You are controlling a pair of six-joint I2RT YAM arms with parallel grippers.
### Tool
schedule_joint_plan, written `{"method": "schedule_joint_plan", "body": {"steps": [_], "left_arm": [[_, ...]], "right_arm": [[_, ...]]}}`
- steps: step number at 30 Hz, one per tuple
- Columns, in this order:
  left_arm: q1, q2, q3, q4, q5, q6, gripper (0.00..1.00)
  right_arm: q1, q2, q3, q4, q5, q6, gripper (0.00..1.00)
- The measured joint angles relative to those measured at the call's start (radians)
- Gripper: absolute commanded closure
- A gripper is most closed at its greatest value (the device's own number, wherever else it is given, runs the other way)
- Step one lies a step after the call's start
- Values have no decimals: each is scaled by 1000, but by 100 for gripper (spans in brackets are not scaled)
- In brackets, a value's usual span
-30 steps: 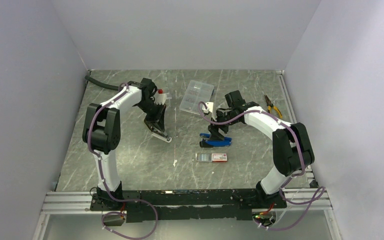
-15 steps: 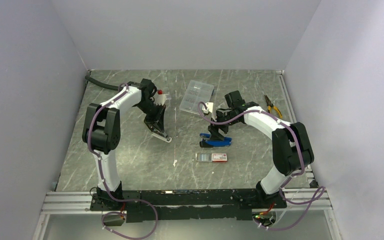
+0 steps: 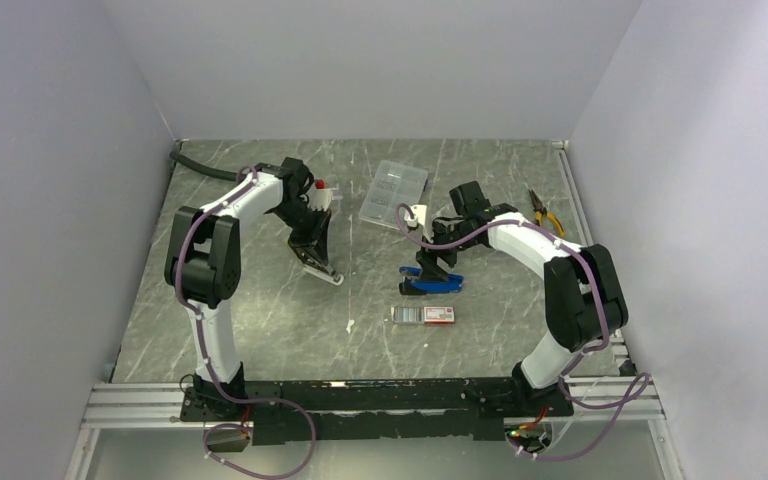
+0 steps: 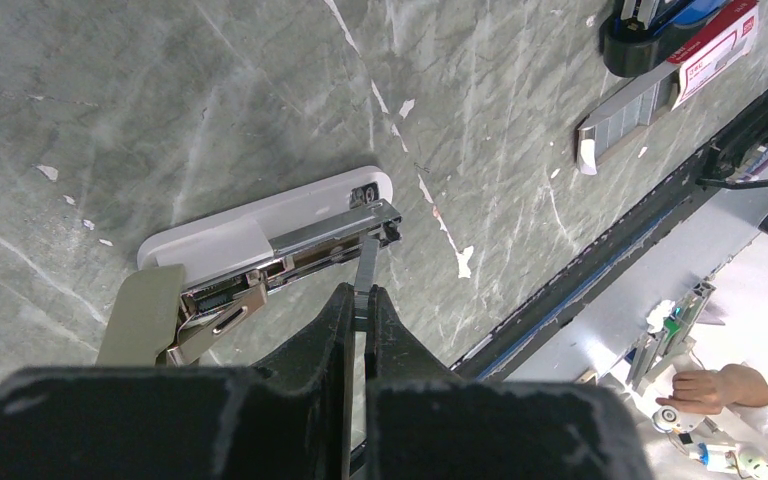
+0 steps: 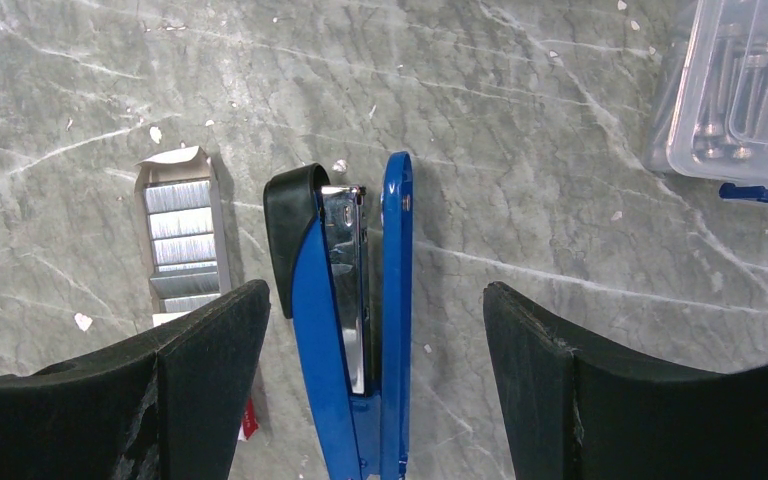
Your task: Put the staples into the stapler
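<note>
Nothing has visibly shifted since the earlier top views; both arms sit as they did.

On the surface [image 3: 260, 330], largest first: the clear parts case [image 3: 393, 192] is at the back, well apart from the work. The blue stapler [image 5: 397, 300] lies on its side between the fingers of the right pincer [image 5: 370, 295], which is spread wide and grips nothing. The white stapler [image 4: 260, 222] lies opened up, w/ its metal magazine exposed. The tray of staples [image 5: 182, 245] sits just beside the blue stapler.

Your left pincer [image 4: 360, 295] is clamped on a thin staple strip [image 4: 366, 268], whose far end is right at the magazine's tip.

Watch out:
- The strip looks crosswise to the magazine, so pushing now could buckle or snap it.
- It's pinched at one end only, so it may swivel.
- Nothing pins the white stapler, so it could skid.
</note>
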Motion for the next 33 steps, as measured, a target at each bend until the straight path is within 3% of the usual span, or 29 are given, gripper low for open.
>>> {"method": "schedule_joint_plan", "body": {"steps": [33], "left_arm": [[0,13,4,-7,-1,0,97]], "right_arm": [[0,0,0,-3,5,-6,18]]}}
